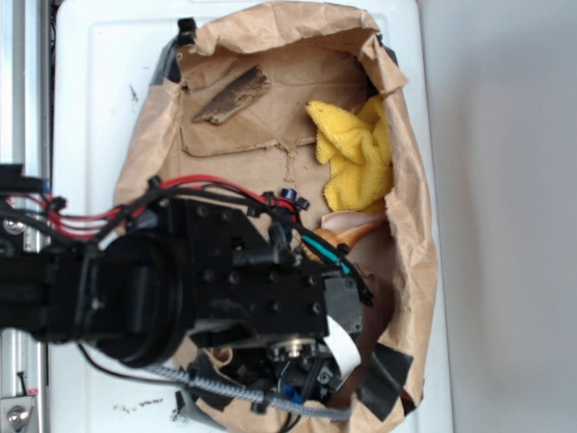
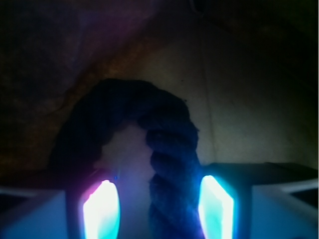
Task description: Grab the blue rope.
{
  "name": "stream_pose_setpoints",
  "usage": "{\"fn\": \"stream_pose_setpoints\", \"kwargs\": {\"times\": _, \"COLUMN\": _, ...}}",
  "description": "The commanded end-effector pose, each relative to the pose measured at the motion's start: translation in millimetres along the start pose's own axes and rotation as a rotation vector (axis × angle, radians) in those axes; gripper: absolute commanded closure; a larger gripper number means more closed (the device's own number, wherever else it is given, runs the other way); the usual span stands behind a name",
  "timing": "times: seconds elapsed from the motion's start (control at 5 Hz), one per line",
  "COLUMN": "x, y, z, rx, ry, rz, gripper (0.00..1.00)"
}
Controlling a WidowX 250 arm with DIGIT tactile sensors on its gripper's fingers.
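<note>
Currently: gripper (image 2: pixel 159 206) stands open low in the paper-lined bin (image 1: pixel 419 262), holding nothing; the blue rope (image 2: pixel 172 164) runs up between its glowing fingertips (image 2: pixel 215 206), nearer the right one, then arches left. Best handling, by judgement: centre on the strand, close squarely, avoid the curved part. Rope: thick, dark, twisted, fibrous. Nearby: crumpled yellow cloth (image 1: pixel 353 153), soft; creased brown paper.

Dark navy twisted rope (image 2: pixel 172 164), glowing cyan-white tool fingers (image 2: pixel 102 209), yellow cloth (image 1: pixel 356 153), brown paper (image 1: pixel 270 108), black arm (image 1: pixel 180 280).
</note>
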State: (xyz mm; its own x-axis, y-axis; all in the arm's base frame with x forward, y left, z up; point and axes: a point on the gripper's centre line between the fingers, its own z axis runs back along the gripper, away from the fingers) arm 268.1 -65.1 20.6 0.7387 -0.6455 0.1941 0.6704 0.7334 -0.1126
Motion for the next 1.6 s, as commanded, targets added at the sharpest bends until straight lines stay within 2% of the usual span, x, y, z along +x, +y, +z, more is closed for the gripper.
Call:
{"fn": "stream_pose_setpoints", "kwargs": {"times": 0.0, "x": -7, "y": 27, "z": 37, "rx": 0.019, "ry": -0.084, "rz": 0.057, "gripper": 1.00}}
{"fn": "stream_pose_setpoints", "kwargs": {"times": 0.4, "x": -21, "y": 40, "z": 52, "rx": 0.011, "ry": -0.117, "rz": 0.099, "gripper": 1.00}}
{"fn": "stream_pose_setpoints", "kwargs": {"times": 0.8, "x": -49, "y": 63, "z": 91, "rx": 0.055, "ry": -0.175, "rz": 0.239, "gripper": 1.00}}
{"fn": "stream_pose_setpoints", "kwargs": {"times": 1.0, "x": -53, "y": 58, "z": 123, "rx": 0.093, "ry": -0.182, "rz": 0.296, "gripper": 1.00}}
{"fn": "stream_pose_setpoints", "kwargs": {"times": 1.2, "x": -51, "y": 57, "z": 142, "rx": 0.164, "ry": -0.086, "rz": 0.426, "gripper": 1.00}}
{"fn": "stream_pose_setpoints", "kwargs": {"times": 1.4, "x": -48, "y": 58, "z": 156, "rx": 0.195, "ry": -0.002, "rz": 0.517, "gripper": 1.00}}
